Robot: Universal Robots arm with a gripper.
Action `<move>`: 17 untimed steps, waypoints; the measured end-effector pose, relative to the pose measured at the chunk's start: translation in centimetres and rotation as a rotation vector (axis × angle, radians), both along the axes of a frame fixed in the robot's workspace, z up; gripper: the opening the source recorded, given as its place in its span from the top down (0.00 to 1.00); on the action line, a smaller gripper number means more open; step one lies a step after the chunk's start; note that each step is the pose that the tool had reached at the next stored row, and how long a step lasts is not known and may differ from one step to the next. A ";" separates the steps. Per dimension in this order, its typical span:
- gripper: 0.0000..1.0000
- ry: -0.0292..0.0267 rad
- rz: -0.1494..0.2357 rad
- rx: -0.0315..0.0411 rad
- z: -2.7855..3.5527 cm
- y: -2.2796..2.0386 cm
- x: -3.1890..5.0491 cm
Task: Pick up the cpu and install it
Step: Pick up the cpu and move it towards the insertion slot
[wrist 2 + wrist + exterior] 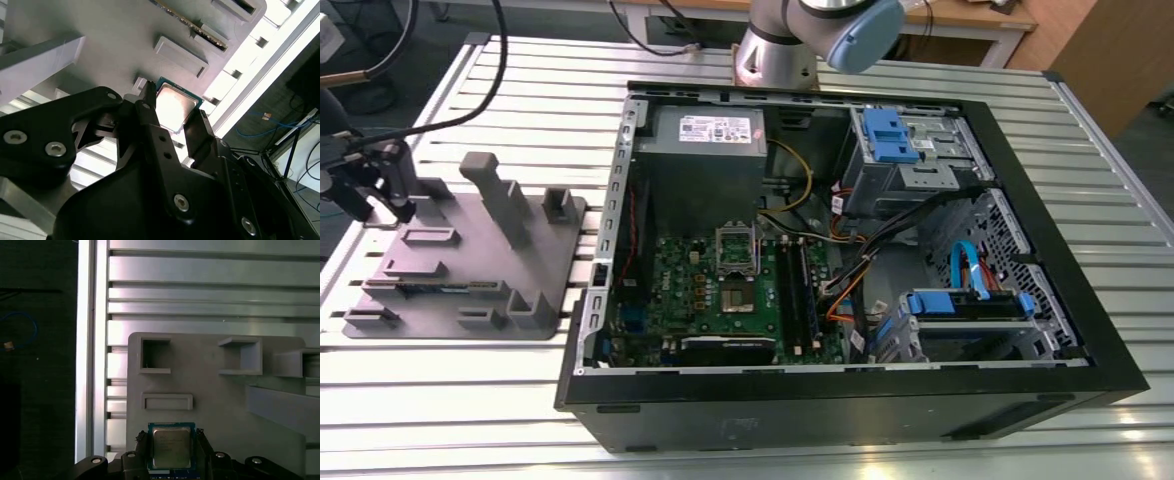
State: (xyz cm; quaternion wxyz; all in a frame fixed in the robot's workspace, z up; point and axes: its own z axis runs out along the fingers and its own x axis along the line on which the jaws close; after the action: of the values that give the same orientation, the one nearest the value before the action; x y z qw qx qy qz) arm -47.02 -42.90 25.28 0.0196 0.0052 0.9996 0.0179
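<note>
Watching both wrist views, I see the gripper (pixel 174 106) with its 2 fingers (pixel 152 120) pinching the cpu (pixel 171 447) by opposite edges, which I judge keeps the chip level and its metal top untouched. The cpu hangs low at the grey fixture tray (pixel 480 258); it is clear of the tray. In the exterior view the tray lies at 9 o'clock from the open computer case (pixel 854 405), whose socket frame (pixel 738 246) is well apart from the gripper.
</note>
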 end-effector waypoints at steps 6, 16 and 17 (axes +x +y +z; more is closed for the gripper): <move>0.53 -0.0001 0.000 0.0001 1.18 0.00 0.00; 0.53 0.0001 0.000 0.0001 3.53 0.00 0.00; 0.53 -0.0001 0.000 0.0002 3.54 0.00 0.00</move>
State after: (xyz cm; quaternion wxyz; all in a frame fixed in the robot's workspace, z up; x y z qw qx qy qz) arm -47.01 -42.90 28.82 0.0197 0.0051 0.9996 0.0180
